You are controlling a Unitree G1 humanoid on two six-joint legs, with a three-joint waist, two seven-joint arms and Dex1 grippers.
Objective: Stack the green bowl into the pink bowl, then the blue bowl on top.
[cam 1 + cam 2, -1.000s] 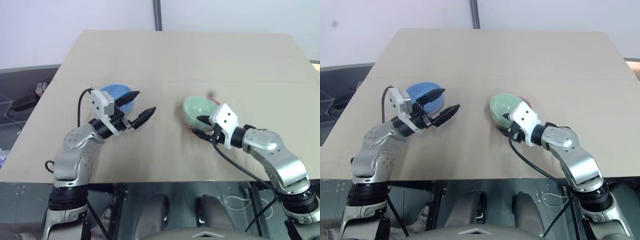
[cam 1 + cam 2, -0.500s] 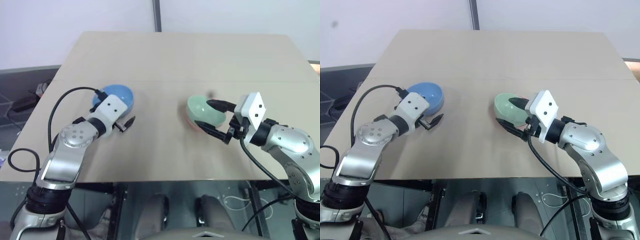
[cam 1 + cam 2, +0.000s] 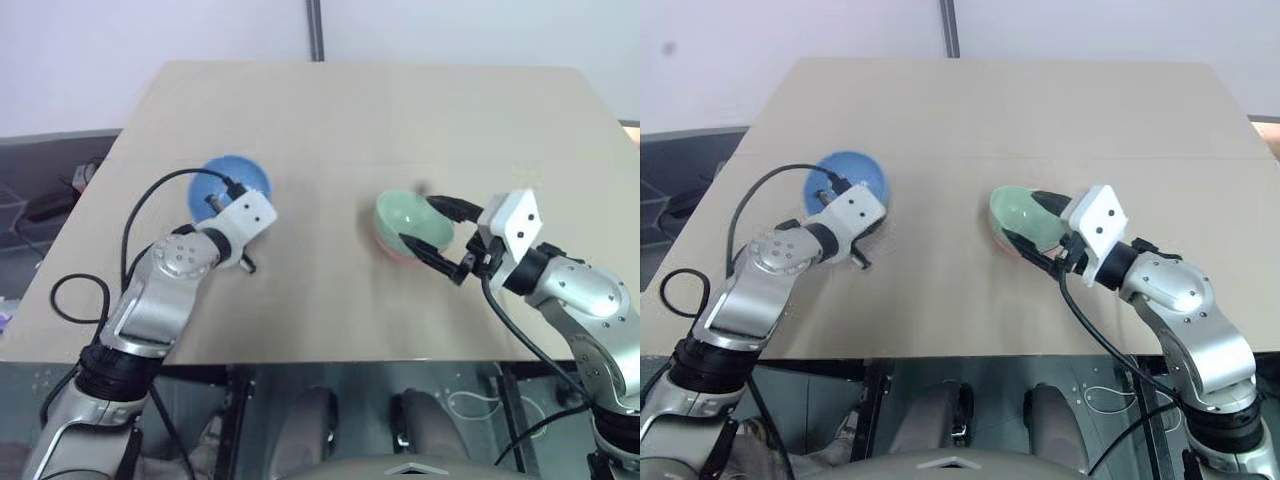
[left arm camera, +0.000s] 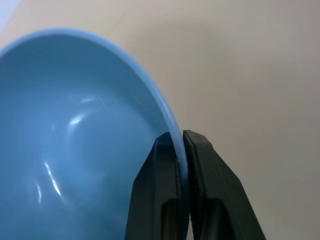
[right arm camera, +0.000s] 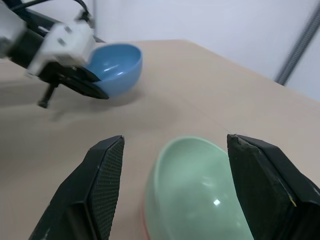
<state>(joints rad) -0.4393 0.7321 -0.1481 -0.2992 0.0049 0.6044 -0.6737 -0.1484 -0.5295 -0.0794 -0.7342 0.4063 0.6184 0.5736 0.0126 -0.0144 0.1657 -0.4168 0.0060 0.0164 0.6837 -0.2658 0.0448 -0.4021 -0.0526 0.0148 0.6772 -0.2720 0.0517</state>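
The blue bowl (image 3: pixel 228 180) stands on the left of the table, slightly tipped. In the left wrist view my left gripper (image 4: pixel 181 137) is shut on the blue bowl's (image 4: pixel 75 130) rim, one finger inside and one outside. The green bowl (image 3: pixel 412 220) sits nested in the pink bowl (image 3: pixel 393 254), of which just a salmon sliver shows under its near side. My right gripper (image 3: pixel 436 231) is open on the green bowl's right side, its fingers (image 5: pixel 102 170) spread wide to either side of the green bowl (image 5: pixel 200 190) without touching it.
The tan table (image 3: pixel 350 120) has bare room at the back and between the two bowls. Its front edge runs just below both arms. A black cable (image 3: pixel 150 200) loops from my left wrist over the table's left part.
My left gripper swung onto the blue bowl's rim and shut on it. My right gripper let go of the green bowl, now settled in the pink bowl, and rose a little.
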